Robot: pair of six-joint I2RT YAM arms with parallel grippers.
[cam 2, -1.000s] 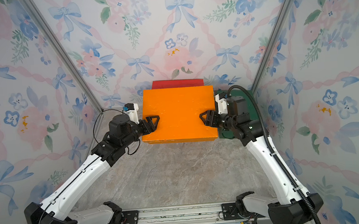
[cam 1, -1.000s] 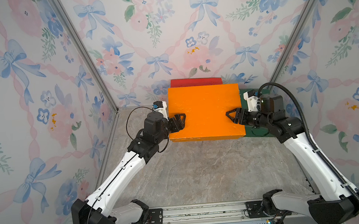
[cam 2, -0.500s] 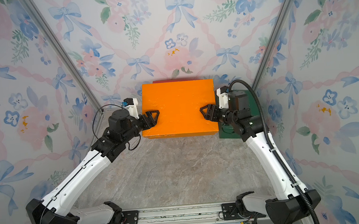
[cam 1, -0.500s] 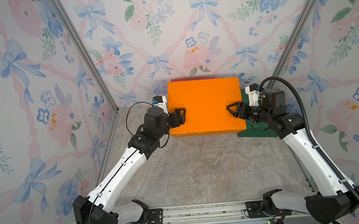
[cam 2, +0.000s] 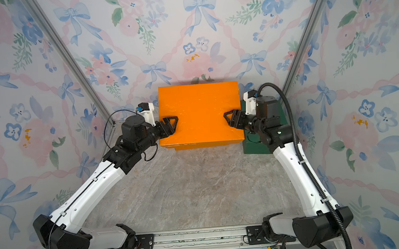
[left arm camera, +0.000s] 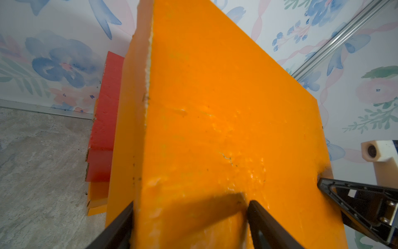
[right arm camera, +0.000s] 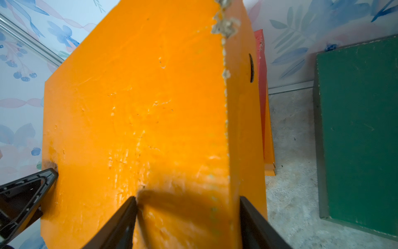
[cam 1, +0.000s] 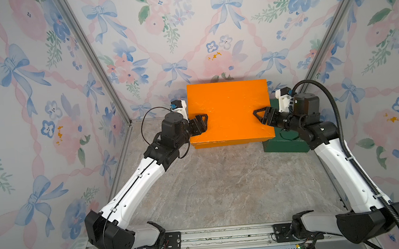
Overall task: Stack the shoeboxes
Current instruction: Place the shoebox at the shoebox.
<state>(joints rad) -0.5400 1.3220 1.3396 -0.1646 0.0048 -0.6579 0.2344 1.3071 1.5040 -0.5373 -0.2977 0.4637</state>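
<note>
left end effector [cam 1: 203, 124]: clamped | right end effector [cam 1: 262, 118]: clamped | both facing inward

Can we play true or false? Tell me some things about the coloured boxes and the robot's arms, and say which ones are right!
1. The left tool and the right tool both pinch the top orange box. True.
2. The green box is on the stack. False: it sits on the table, beside the stack.
3. A red box lies below the top orange box. True.
4. The right tool is open and empty. False: it is shut on the top orange box's edge.
</note>
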